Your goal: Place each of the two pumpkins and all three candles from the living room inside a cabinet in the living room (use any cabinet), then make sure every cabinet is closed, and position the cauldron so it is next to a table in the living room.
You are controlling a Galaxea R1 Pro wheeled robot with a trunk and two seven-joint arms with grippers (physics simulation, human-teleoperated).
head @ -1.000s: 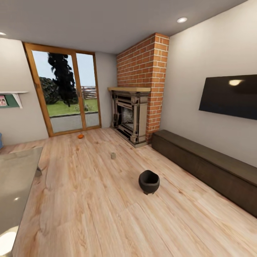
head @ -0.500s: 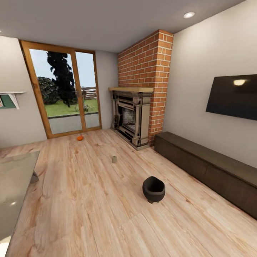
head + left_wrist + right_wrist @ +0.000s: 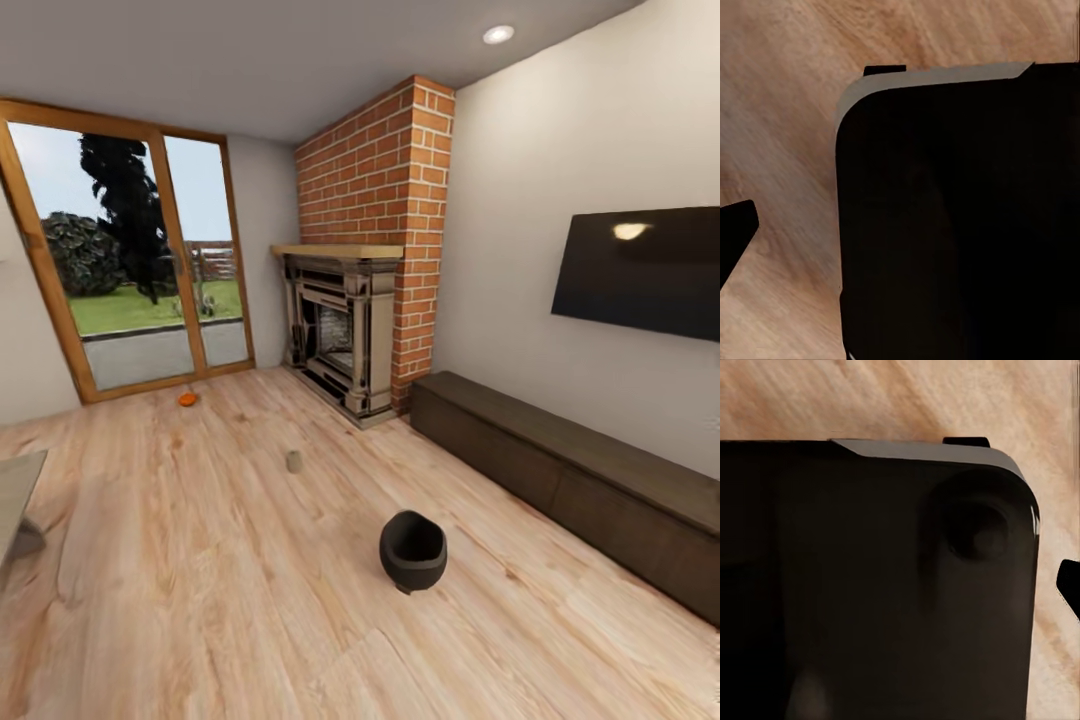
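The black cauldron (image 3: 412,550) stands on the wood floor in the middle foreground of the head view. Farther back, a small tan candle (image 3: 293,461) stands on the floor. One orange pumpkin (image 3: 187,399) lies near the glass door. The long dark-brown cabinet (image 3: 560,465) runs along the right wall with its fronts shut. A corner of the grey table (image 3: 14,492) shows at the left edge. In each wrist view a dark machine body hangs over the floor, with one dark tip (image 3: 735,234) (image 3: 1069,586) at the picture's edge. How the jaws stand is hidden.
A brick fireplace (image 3: 345,325) fills the far corner beside the cabinet's end. A black TV (image 3: 640,272) hangs on the right wall above the cabinet. A wood-framed glass door (image 3: 120,280) closes the back wall. Open wood floor lies between the table and the cabinet.
The head view has swung and moved, so the table has slid almost out at the left and the door looks wider. The cauldron, candle and pumpkin rest in the same places on the floor.
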